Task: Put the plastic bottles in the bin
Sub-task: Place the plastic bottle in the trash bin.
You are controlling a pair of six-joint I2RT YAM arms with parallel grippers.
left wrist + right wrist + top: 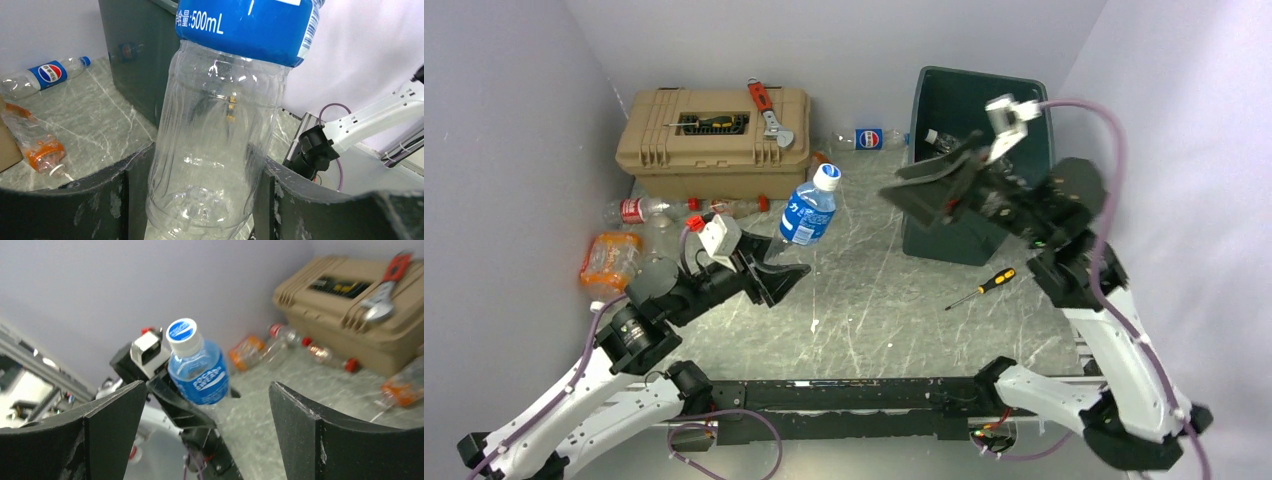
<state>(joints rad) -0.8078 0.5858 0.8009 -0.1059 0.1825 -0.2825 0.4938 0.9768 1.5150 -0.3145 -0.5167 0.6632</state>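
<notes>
My left gripper (781,268) is shut on the base of a clear bottle (810,211) with a blue label and white cap, and holds it tilted above the table. In the left wrist view the bottle (220,125) fills the gap between both fingers. My right gripper (921,192) is open and empty, in front of the dark green-grey bin (944,238), and faces the held bottle (197,367). One bottle (937,139) lies inside the bin. A Pepsi bottle (870,139) lies left of the bin. A red-label bottle (634,210) and a crushed orange one (609,258) lie at the left.
A tan toolbox (714,140) stands at the back left with a red wrench (767,110) and a yellow-handled screwdriver (709,123) on it. Another screwdriver (984,287) lies on the table in front of the bin. Walls close in on three sides.
</notes>
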